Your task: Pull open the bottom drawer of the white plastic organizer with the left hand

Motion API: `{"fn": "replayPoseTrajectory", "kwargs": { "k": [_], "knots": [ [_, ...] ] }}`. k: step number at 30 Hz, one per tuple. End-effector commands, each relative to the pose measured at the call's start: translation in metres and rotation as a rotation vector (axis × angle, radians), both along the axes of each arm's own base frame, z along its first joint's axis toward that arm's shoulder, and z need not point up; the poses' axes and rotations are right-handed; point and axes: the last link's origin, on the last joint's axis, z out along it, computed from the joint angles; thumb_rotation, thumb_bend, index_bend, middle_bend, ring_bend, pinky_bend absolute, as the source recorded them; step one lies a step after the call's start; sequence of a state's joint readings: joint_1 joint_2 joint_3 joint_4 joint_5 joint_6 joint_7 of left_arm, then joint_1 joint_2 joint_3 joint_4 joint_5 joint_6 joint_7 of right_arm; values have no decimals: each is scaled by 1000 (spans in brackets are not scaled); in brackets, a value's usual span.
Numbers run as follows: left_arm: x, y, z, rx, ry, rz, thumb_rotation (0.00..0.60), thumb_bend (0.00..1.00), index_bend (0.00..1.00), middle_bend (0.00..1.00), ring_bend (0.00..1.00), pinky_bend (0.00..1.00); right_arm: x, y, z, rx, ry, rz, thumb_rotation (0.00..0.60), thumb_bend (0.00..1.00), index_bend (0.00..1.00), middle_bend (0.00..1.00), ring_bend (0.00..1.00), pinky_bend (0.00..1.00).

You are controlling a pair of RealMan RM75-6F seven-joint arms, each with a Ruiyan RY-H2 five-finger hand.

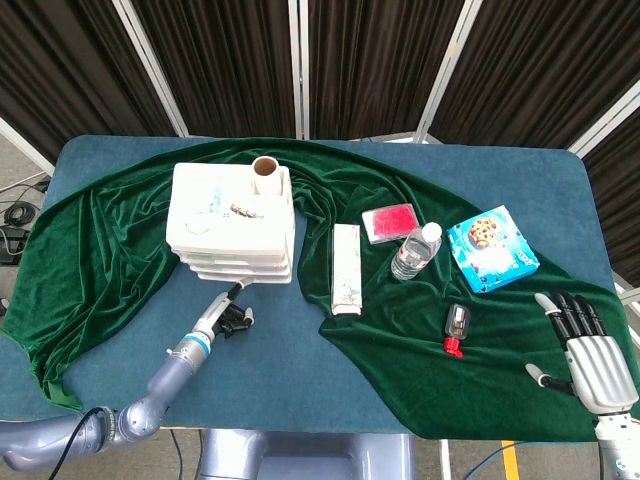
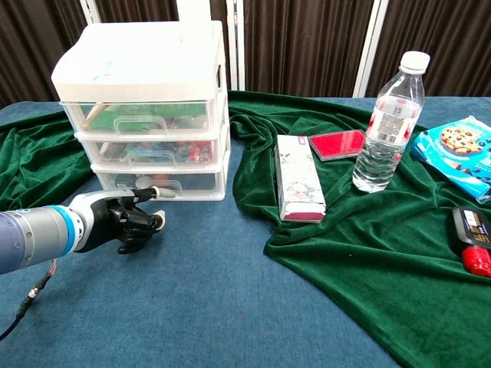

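The white plastic organizer [image 1: 235, 215] [image 2: 146, 77] stands at the left on the green cloth, its three drawers closed. Its bottom drawer [image 2: 192, 182] has a clear front with a handle at its middle. My left hand [image 1: 228, 315] [image 2: 123, 221] lies low over the blue table just in front of that drawer, its fingers curled in and one finger stretched toward the handle; I cannot tell if the tip touches it. It holds nothing. My right hand [image 1: 585, 350] rests at the far right edge with fingers spread, seen only in the head view.
A tall white box [image 1: 345, 268] [image 2: 299, 180] lies right of the organizer. Beyond it are a red case [image 1: 390, 222] [image 2: 337, 143], a water bottle [image 1: 415, 250] [image 2: 387, 123], a blue cookie box [image 1: 492, 248] [image 2: 460, 149] and a small red-capped item [image 1: 456, 328] [image 2: 472, 234]. A cardboard roll [image 1: 266, 172] stands on the organizer.
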State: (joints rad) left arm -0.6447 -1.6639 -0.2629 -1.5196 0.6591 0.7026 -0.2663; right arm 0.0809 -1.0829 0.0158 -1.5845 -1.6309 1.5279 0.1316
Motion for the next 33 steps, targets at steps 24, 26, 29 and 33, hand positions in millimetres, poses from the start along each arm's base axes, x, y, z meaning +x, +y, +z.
{"fn": "replayPoseTrajectory", "kwargs": {
  "k": [24,26,29,33],
  "knots": [
    [0,-6,-11,-21,-122,18,600,731,153,932,861,800,0,0,-3,3,11,-3,600,44,0,0,0,0],
    [-1,-8,-12,-27,-120,10,600,730,155,933,861,800,0,0,-3,2,11,-3,600,44,0,0,0,0],
    [-1,-10,-12,-29,-121,6,600,730,156,932,860,800,0,0,-3,3,11,-3,600,44,0,0,0,0],
    [-1,-13,-11,-31,-122,-3,600,730,156,933,860,800,0,0,-3,2,12,-4,600,44,0,0,0,0]
  ]
}}
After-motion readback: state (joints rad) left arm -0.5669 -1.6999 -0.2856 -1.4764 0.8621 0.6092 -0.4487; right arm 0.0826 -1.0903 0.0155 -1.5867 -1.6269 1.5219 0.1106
